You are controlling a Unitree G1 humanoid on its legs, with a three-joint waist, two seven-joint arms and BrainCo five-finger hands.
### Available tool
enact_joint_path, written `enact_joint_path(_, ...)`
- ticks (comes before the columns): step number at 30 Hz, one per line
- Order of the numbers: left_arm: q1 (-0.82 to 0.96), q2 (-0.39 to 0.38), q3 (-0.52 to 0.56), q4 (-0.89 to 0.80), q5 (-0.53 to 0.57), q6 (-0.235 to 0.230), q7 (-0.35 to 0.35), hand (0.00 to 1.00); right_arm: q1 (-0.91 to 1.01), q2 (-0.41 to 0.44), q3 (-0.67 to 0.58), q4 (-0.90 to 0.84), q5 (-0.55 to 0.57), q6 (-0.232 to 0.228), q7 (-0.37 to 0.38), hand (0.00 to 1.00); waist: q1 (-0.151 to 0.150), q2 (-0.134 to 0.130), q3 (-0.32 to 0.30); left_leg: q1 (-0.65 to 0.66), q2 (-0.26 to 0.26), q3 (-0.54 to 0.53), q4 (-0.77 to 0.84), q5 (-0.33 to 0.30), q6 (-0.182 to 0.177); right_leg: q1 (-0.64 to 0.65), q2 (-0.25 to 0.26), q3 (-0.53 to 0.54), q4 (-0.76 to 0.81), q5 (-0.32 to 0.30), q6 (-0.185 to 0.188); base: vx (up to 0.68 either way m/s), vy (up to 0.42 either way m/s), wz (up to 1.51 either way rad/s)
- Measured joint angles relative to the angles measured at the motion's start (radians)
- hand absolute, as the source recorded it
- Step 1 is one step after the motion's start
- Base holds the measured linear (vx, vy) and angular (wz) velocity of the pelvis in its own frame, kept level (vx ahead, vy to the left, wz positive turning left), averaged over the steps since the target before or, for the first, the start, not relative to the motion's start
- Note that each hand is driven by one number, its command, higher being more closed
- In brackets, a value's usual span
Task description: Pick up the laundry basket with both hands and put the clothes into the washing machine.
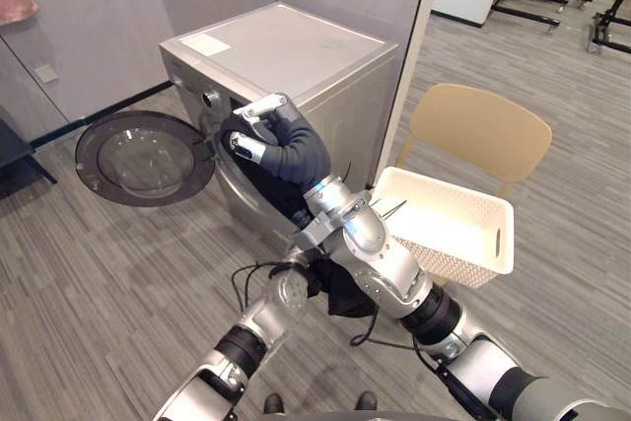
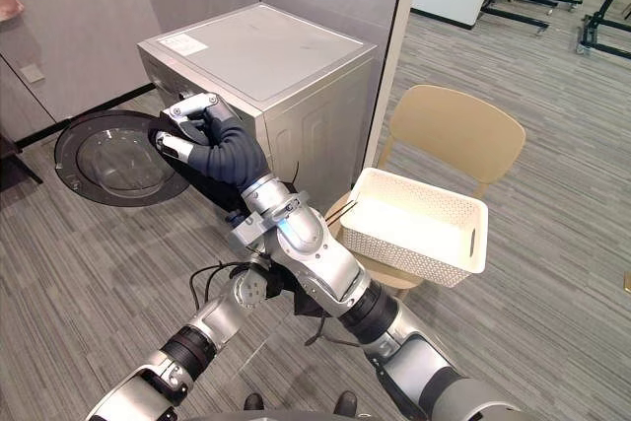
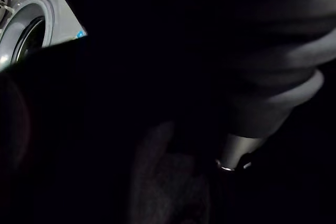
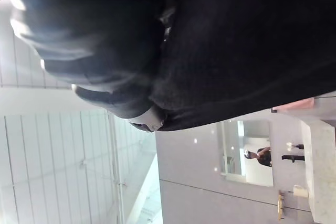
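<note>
Nearest, the left hand (image 2: 276, 288) is buried in dark clothes (image 1: 345, 298) hanging low before the washer (image 1: 296, 46); whether its fingers are apart or clamped cannot be told. Further on, the right hand (image 1: 266, 130) is seen curled on the same dark clothes at the drum mouth, beside the open door (image 1: 143, 157). To the right, the basket (image 1: 463, 244) stands empty on a chair (image 1: 483, 125). The clothes are judged soft, light and limp. They are best bunched by a fold and pushed deep, lest trailing ends catch the rim.

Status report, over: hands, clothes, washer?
Right hand shut on dark garment at washer. Left hand low, under it. Door open, basket empty on chair.
</note>
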Motion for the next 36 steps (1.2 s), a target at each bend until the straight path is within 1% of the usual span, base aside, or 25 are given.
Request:
enact_joint_path(2, 0.046, 0.000, 0.046, -0.013, -0.027, 0.002, 0.000, 1.00, 0.078, -0.002, -0.025, -0.018, -0.002, 0.000, 0.004, 0.00, -0.010, 0.000, 0.000, 0.000, 0.001, 0.001, 0.000, -0.001, -0.002, 0.000, 0.001, 0.001, 0.000, 0.000, 0.000, 0.01, 0.022, -0.03)
enact_joint_path(3, 0.085, -0.001, 0.098, -0.035, -0.054, 0.004, 0.001, 1.00, 0.142, -0.012, -0.063, -0.034, -0.014, 0.000, 0.019, 0.00, -0.013, 0.000, 0.000, 0.004, 0.000, 0.009, -0.002, -0.002, -0.002, 0.000, 0.001, 0.007, -0.002, 0.000, 0.000, 0.03, 0.055, -0.09)
enact_joint_path(5, 0.120, -0.003, 0.155, -0.068, -0.079, 0.004, 0.002, 1.00, 0.204, -0.031, -0.116, -0.041, -0.050, 0.000, 0.024, 0.00, -0.014, 0.000, 0.000, 0.006, 0.000, 0.012, -0.003, -0.002, -0.002, 0.000, 0.001, 0.010, -0.003, -0.001, 0.001, 0.02, 0.052, -0.06)
enact_joint_path(7, 0.177, -0.008, 0.258, -0.151, -0.116, 0.002, 0.006, 1.00, 0.313, -0.072, -0.217, -0.069, -0.147, 0.003, 0.030, 0.00, -0.013, 0.000, 0.000, 0.007, -0.002, 0.012, -0.005, -0.002, -0.002, 0.001, 0.001, 0.010, -0.003, -0.001, 0.001, 0.02, 0.047, 0.00)
enact_joint_path(8, 0.190, -0.008, 0.280, -0.167, -0.123, 0.001, 0.007, 1.00, 0.336, -0.084, -0.242, -0.075, -0.185, 0.005, 0.030, 0.00, -0.014, 0.000, 0.000, 0.007, -0.002, 0.012, -0.005, -0.002, -0.002, 0.001, 0.001, 0.010, -0.003, -0.001, 0.001, 0.02, 0.045, 0.00)
enact_joint_path(10, 0.230, -0.008, 0.356, -0.205, -0.158, -0.003, 0.007, 1.00, 0.412, -0.129, -0.341, -0.078, -0.319, 0.011, 0.030, 0.00, -0.013, 0.000, 0.000, 0.008, -0.002, 0.012, -0.005, -0.002, -0.002, 0.002, 0.002, 0.010, -0.004, -0.001, 0.002, 0.02, 0.047, 0.00)
enact_joint_path(14, 0.314, -0.014, 0.453, -0.226, -0.199, -0.012, 0.002, 1.00, 0.525, -0.182, -0.486, -0.077, -0.521, 0.012, 0.018, 0.00, -0.014, 0.001, 0.001, 0.008, -0.002, 0.014, -0.005, -0.002, -0.002, 0.003, 0.004, 0.013, -0.009, -0.005, 0.007, 0.01, 0.039, -0.01)
enact_joint_path(15, 0.327, -0.014, 0.465, -0.227, -0.203, -0.013, 0.001, 1.00, 0.540, -0.190, -0.505, -0.077, -0.546, 0.012, 0.018, 0.00, -0.014, 0.001, 0.001, 0.008, -0.002, 0.015, -0.005, -0.003, -0.002, 0.003, 0.004, 0.013, -0.011, -0.005, 0.007, 0.01, 0.040, -0.02)
enact_joint_path(17, 0.375, -0.012, 0.501, -0.227, -0.205, -0.013, -0.003, 1.00, 0.601, -0.228, -0.553, -0.042, -0.656, 0.014, 0.017, 0.00, -0.014, 0.001, 0.001, 0.005, -0.001, 0.014, -0.004, -0.006, 0.002, 0.004, 0.004, 0.019, -0.017, -0.004, 0.007, 0.01, 0.038, 0.00)
enact_joint_path(18, 0.385, -0.010, 0.506, -0.223, -0.205, -0.013, -0.005, 1.00, 0.617, -0.239, -0.559, -0.026, -0.680, 0.014, 0.018, 0.00, -0.014, 0.002, 0.001, 0.004, -0.001, 0.013, -0.002, -0.008, 0.001, 0.004, 0.004, 0.019, -0.017, -0.004, 0.007, 0.01, 0.035, 0.02)
enact_joint_path(20, 0.423, 0.011, 0.516, -0.180, -0.205, -0.013, -0.028, 1.00, 0.659, -0.269, -0.565, 0.079, -0.777, 0.021, 0.021, 0.00, -0.015, 0.003, 0.002, -0.001, -0.001, 0.008, 0.000, -0.011, 0.002, 0.004, 0.005, 0.014, -0.024, -0.004, 0.007, 0.02, 0.032, 0.03)
enact_joint_path(23, 0.435, 0.028, 0.521, -0.096, -0.203, -0.013, -0.048, 1.00, 0.674, -0.277, -0.567, 0.247, -0.842, 0.037, 0.023, 0.00, -0.014, 0.008, 0.004, -0.005, -0.002, 0.001, -0.001, -0.010, 0.001, 0.004, 0.005, 0.005, -0.025, -0.004, 0.007, 0.03, 0.037, 0.09)
enact_joint_path(24, 0.433, 0.028, 0.533, -0.041, -0.203, -0.013, -0.061, 1.00, 0.674, -0.279, -0.567, 0.341, -0.871, 0.045, 0.028, 0.00, -0.015, 0.014, 0.007, -0.011, -0.004, -0.010, -0.001, -0.008, -0.002, 0.004, 0.003, -0.005, -0.025, -0.005, 0.009, 0.01, 0.043, 0.24)
enact_joint_path(25, 0.434, 0.027, 0.542, 0.010, -0.203, -0.013, -0.069, 1.00, 0.673, -0.281, -0.566, 0.425, -0.890, 0.055, 0.036, 0.00, -0.015, 0.021, 0.013, -0.026, -0.007, -0.021, -0.001, -0.008, -0.002, 0.004, 0.000, -0.018, -0.024, -0.008, 0.013, 0.00, 0.036, 0.29)
enact_joint_path(26, 0.434, 0.027, 0.546, 0.036, -0.203, -0.013, -0.070, 1.00, 0.672, -0.282, -0.566, 0.466, -0.898, 0.057, 0.038, 0.00, -0.015, 0.025, 0.016, -0.031, -0.008, -0.029, -0.001, -0.007, -0.002, 0.003, -0.002, -0.026, -0.023, -0.010, 0.015, 0.00, 0.052, 0.38)
enact_joint_path(27, 0.434, 0.027, 0.553, 0.085, -0.204, -0.013, -0.071, 1.00, 0.668, -0.283, -0.565, 0.549, -0.908, 0.062, 0.038, 0.00, -0.013, 0.033, 0.022, -0.043, -0.011, -0.048, 0.001, -0.006, -0.002, 0.001, -0.007, -0.046, -0.022, -0.013, 0.018, 0.02, 0.049, 0.50)
enact_joint_path(28, 0.434, 0.026, 0.563, 0.129, -0.206, -0.012, -0.075, 1.00, 0.659, -0.283, -0.564, 0.620, -0.925, 0.072, 0.037, 0.00, -0.013, 0.041, 0.036, -0.057, -0.016, -0.072, 0.004, -0.003, -0.001, 0.000, -0.012, -0.070, -0.018, -0.018, 0.019, 0.02, 0.057, 0.56)
enact_joint_path(29, 0.434, 0.026, 0.567, 0.146, -0.208, -0.012, -0.078, 1.00, 0.653, -0.283, -0.563, 0.649, -0.930, 0.079, 0.037, 0.00, -0.012, 0.045, 0.044, -0.065, -0.019, -0.083, 0.006, -0.001, 0.002, -0.001, -0.016, -0.086, -0.015, -0.023, 0.020, 0.02, 0.039, 0.73)
enact_joint_path(31, 0.437, 0.024, 0.574, 0.190, -0.216, -0.011, -0.085, 1.00, 0.646, -0.279, -0.562, 0.737, -0.943, 0.093, 0.031, 0.00, -0.009, 0.057, 0.064, -0.116, -0.027, -0.135, 0.027, 0.008, 0.008, -0.023, -0.038, -0.160, 0.031, -0.057, 0.028, 0.01, 0.036, 1.07)
enact_joint_path(32, 0.433, 0.024, 0.574, 0.207, -0.216, -0.009, -0.087, 1.00, 0.643, -0.266, -0.567, 0.795, -0.943, 0.102, 0.020, 0.00, -0.008, 0.056, 0.078, -0.149, -0.045, -0.118, 0.042, 0.030, 0.040, -0.029, -0.070, -0.238, 0.073, -0.087, 0.036, 0.01, 0.077, 1.38)
enact_joint_path(33, 0.432, 0.023, 0.572, 0.212, -0.216, -0.008, -0.088, 1.00, 0.648, -0.259, -0.574, 0.811, -0.943, 0.105, 0.017, 0.00, -0.017, 0.054, 0.081, -0.163, -0.059, -0.062, 0.047, 0.042, 0.083, -0.029, -0.091, -0.270, 0.094, -0.097, 0.035, 0.06, 0.160, 1.63)
enact_joint_path(34, 0.422, 0.017, 0.570, 0.218, -0.216, -0.009, -0.088, 1.00, 0.655, -0.253, -0.584, 0.837, -0.943, 0.109, 0.016, 0.00, -0.020, 0.050, 0.086, -0.168, -0.063, 0.064, 0.071, 0.020, 0.158, -0.031, -0.122, -0.316, 0.133, -0.119, 0.041, 0.09, 0.209, 1.62)
enact_joint_path(35, 0.412, 0.016, 0.572, 0.224, -0.217, -0.006, -0.087, 1.00, 0.654, -0.240, -0.588, 0.870, -0.942, 0.125, 0.015, 0.00, -0.016, 0.043, 0.094, -0.180, -0.057, 0.222, 0.113, 0.011, 0.169, -0.030, -0.163, -0.373, 0.200, -0.156, 0.055, 0.10, 0.252, 1.62)
enact_joint_path(36, 0.415, 0.016, 0.573, 0.227, -0.221, -0.003, -0.086, 1.00, 0.645, -0.230, -0.590, 0.885, -0.939, 0.131, 0.012, 0.00, -0.014, 0.038, 0.097, -0.190, -0.063, 0.305, 0.137, 0.011, 0.168, -0.024, -0.190, -0.405, 0.235, -0.179, 0.069, 0.05, 0.189, 1.20)
